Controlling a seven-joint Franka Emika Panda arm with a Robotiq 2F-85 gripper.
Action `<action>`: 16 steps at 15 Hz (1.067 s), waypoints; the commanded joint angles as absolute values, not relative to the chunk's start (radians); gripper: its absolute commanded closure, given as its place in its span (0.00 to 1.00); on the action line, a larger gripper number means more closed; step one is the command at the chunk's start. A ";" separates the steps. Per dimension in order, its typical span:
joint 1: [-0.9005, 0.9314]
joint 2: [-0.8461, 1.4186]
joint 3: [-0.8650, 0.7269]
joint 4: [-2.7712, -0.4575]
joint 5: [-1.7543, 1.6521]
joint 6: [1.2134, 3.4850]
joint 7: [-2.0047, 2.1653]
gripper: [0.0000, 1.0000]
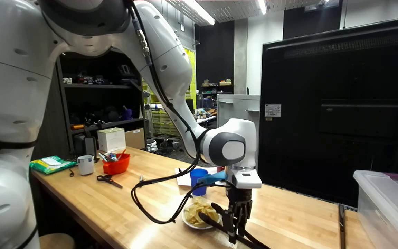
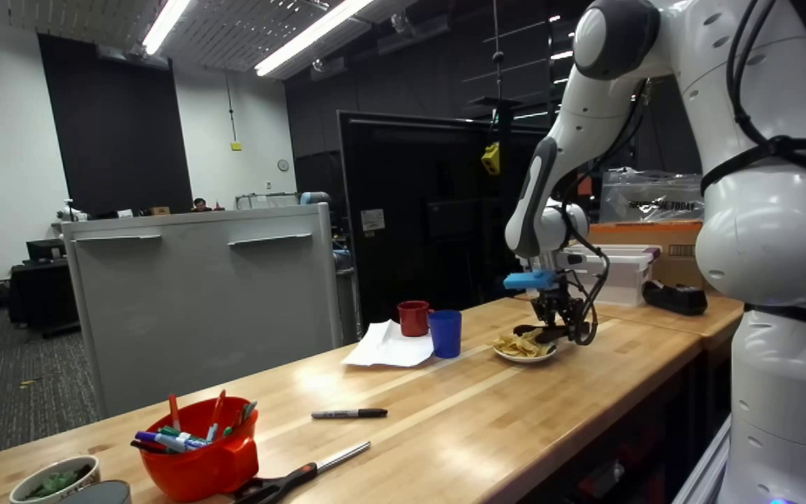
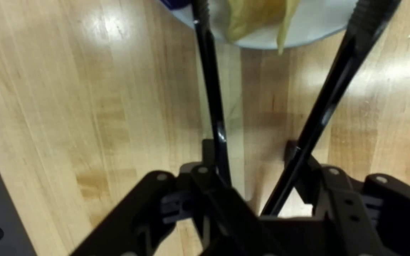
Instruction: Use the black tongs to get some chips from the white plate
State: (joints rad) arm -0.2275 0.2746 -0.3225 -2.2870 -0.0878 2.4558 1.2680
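The black tongs (image 3: 333, 85) run up through the wrist view, their two arms spread apart. My gripper (image 3: 250, 153) is part open around them, one finger outside each arm. In an exterior view the tips of the tongs (image 1: 212, 223) reach over the chips (image 1: 199, 209), and their rear end slants down to the right past the gripper. Pale yellow chips are heaped on the white plate (image 3: 319, 26), which is cut off at the top of the wrist view. Between the tong arms I see chips at the plate's near edge; whether the tips touch any is hidden.
Beside the plate stands a blue cup (image 2: 445, 334), with a red cup (image 2: 413, 318) on white paper (image 2: 383, 348) behind it. A marker (image 2: 349, 414), scissors (image 2: 298, 479) and a red pen holder (image 2: 200, 455) lie farther off. The black cable (image 1: 135, 193) loops near the plate.
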 commanded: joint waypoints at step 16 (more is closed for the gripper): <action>-0.193 0.255 -0.344 -2.308 -0.111 2.491 1.298 0.84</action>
State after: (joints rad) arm -0.2203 0.2723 -0.3253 -2.2866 -0.0939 2.4773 1.2694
